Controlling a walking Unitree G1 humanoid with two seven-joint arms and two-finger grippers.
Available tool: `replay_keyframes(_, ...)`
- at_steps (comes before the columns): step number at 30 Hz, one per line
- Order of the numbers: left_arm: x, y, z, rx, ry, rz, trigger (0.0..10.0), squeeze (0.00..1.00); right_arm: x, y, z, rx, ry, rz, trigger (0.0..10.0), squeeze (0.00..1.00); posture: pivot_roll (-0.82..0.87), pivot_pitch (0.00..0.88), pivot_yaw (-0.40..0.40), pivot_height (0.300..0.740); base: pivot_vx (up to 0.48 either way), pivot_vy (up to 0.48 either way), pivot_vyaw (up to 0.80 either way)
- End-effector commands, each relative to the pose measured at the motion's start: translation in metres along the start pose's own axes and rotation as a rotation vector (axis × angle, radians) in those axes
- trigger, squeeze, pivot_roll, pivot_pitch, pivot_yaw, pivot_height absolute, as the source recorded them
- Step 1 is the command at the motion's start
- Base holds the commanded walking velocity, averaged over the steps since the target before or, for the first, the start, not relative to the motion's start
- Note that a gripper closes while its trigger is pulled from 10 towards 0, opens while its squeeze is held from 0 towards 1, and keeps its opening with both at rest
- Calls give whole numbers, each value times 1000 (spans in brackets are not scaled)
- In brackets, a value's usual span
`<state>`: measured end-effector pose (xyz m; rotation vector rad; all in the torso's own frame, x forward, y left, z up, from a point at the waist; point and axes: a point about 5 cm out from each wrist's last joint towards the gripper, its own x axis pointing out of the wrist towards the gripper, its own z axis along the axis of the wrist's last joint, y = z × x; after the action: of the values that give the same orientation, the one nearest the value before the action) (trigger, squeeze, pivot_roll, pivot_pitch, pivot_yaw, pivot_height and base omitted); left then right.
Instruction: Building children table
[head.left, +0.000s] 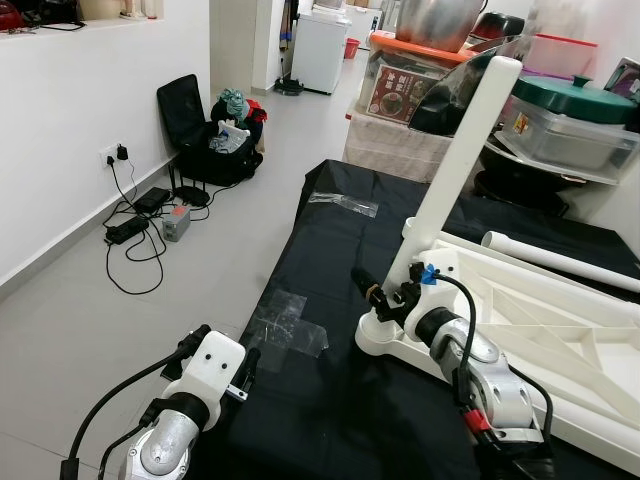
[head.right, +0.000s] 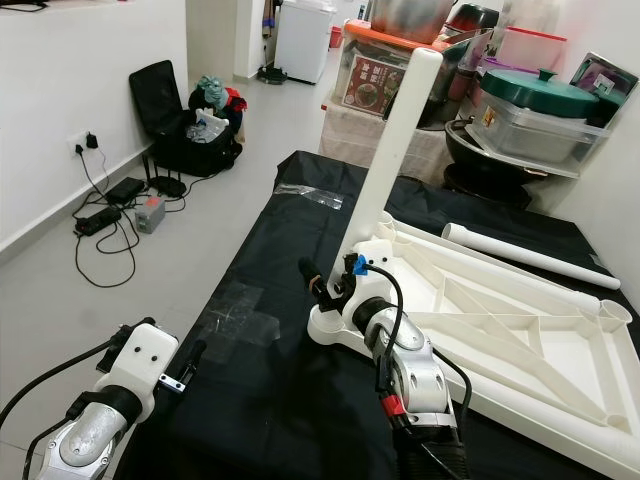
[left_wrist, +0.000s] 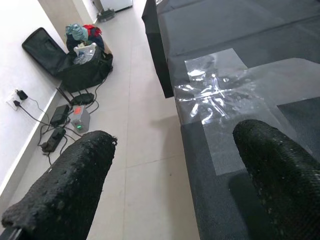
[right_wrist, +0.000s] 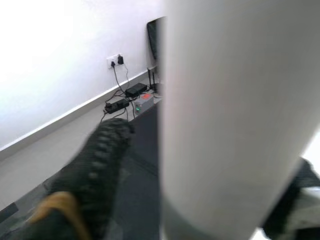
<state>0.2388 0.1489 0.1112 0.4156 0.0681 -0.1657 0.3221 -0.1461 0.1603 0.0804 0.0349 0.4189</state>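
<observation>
The left gripper (head.left: 215, 352) hovers low off the edge of the black cloth-covered surface (head.left: 330, 420), its fingers (left_wrist: 65, 195) spread apart with nothing between them, pointing over a scrap of clear plastic (head.left: 285, 322) and well apart from the work. Further right, the upturned white tabletop (head.left: 560, 350) lies flat on the cloth, and one white leg (head.left: 455, 170) stands seated in its near corner socket (head.left: 385, 335), long axis running steeply upward with a slight lean. The right gripper (head.left: 392, 295) reaches forward at the leg's foot, one black finger (right_wrist: 95, 165) on each side of the tube; a firm clamp cannot be told. A spare leg (head.left: 560, 262) lies beyond, nearer the right arm
</observation>
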Motion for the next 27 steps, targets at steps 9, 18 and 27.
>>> replay_keyframes(9,0,-4,2,-2,-2,-15,10000,0,-1,-4,4,3,-83,-58,0,0,132,0,-197,740,0,0,0)
replay_keyframes(18,-1,-4,2,-2,0,-15,10000,0,-11,-15,6,-8,-57,-304,0,0,126,0,-193,740,0,0,0)
replay_keyframes(27,-2,-3,1,-2,3,-16,10000,0,-87,-59,-13,-20,166,-1181,0,0,112,0,-182,740,0,0,0)
